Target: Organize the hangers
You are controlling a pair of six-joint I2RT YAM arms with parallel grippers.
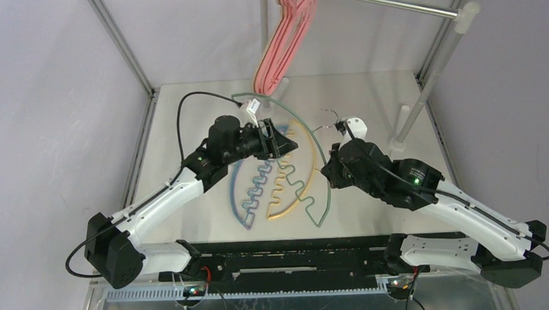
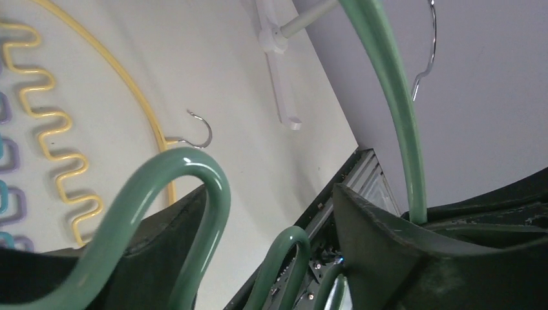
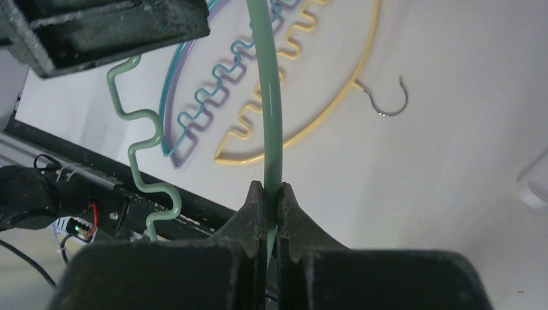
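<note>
Right wrist view: the right gripper (image 3: 271, 194) has its jaws pressed together on the thin arc of the green hanger (image 3: 269, 97). The arc runs straight away from the fingertips toward 12 o'clock. The wavy bar of this hanger snakes down at 9 o'clock of the arc.

In the left wrist view the left gripper (image 2: 271, 213) stands with jaws apart. Loops of the green wavy bar pass between its fingers (image 2: 420, 258), and the arc rises beside the right-hand one toward 12 o'clock. I cannot tell if either finger touches it.

From the top, the left gripper is at 10 o'clock from the right gripper, and the green hanger reaches from one to the other. The yellow hanger (image 1: 285, 214) lies flat on the table (image 1: 188, 117), at 9 o'clock from the right gripper. The blue hanger (image 1: 233, 191) and the purple hanger (image 2: 21, 205) lie together at 9 o'clock from it. Far back, at 12 o'clock, the pink hangers (image 1: 282, 44) hang from the rail (image 1: 390, 3).
</note>
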